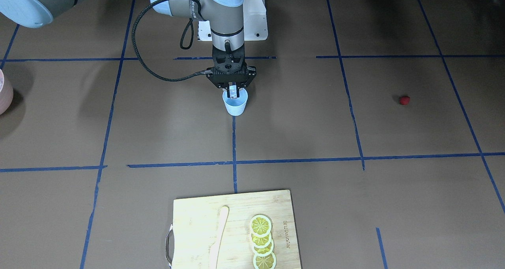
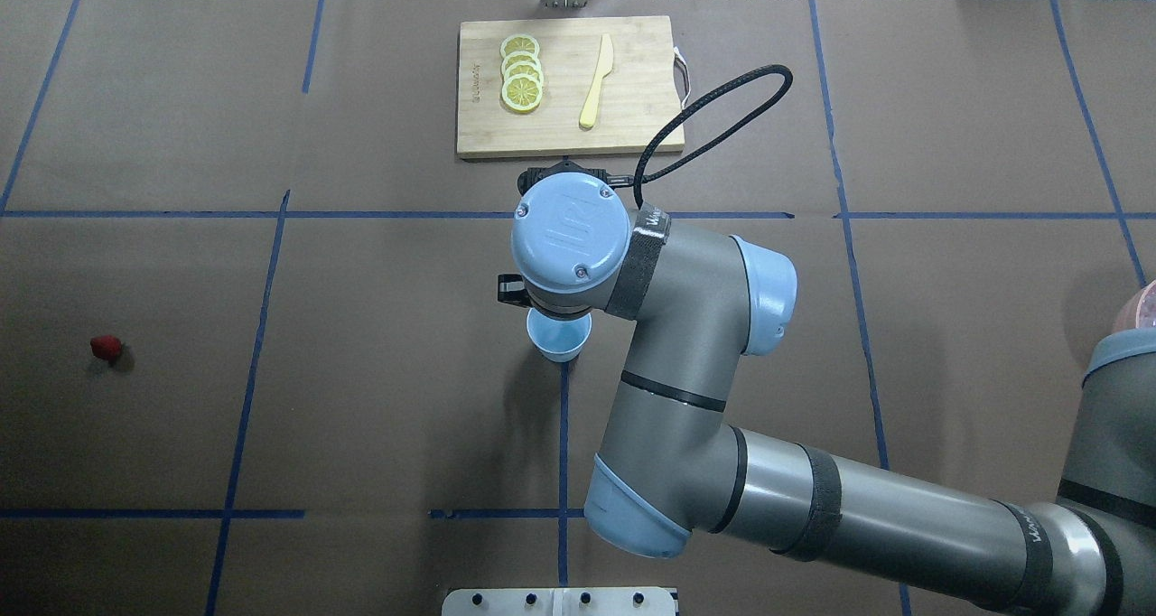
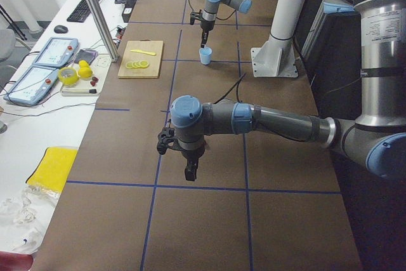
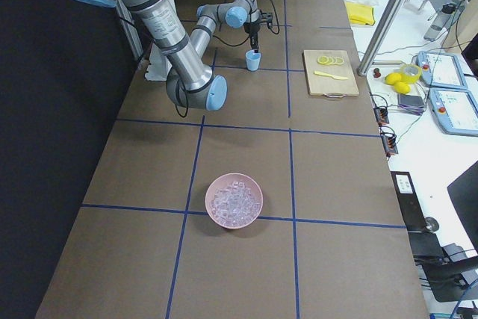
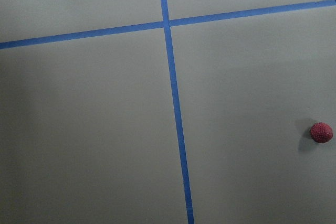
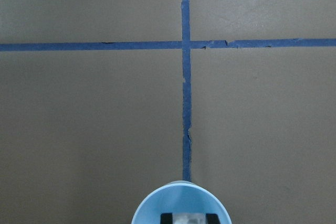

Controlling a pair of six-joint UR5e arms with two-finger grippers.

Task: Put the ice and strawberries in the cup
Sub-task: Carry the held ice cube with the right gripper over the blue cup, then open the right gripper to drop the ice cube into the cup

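Ice cube (image 6: 189,217) is pinched between the two black fingers of my right hand (image 1: 234,93), and it hangs right in the mouth of the cup (image 1: 236,105). From the right wrist camera I see the light-blue rim at the bottom edge, with the fingertips and the pale cube between them just inside it. The cup stands upright on the desk (image 1: 315,123), at the end of a blue tape line near the middle.

Strawberry (image 1: 404,99) lies alone on the brown surface, well apart from the cup, out on my left side; the left wrist camera has it at its right edge. My left hand (image 3: 190,171) hovers above the desk, fingers pointing down, and I cannot tell whether they are spread or pressed together.

Loose ice (image 4: 235,199) sits heaped in the pink bowl (image 4: 208,201) far off on my right side. Across from the cup, the cutting board (image 1: 197,217) carries a row of overlapping lemon slices (image 1: 261,241) with a pale knife (image 1: 219,237) lying beside them.
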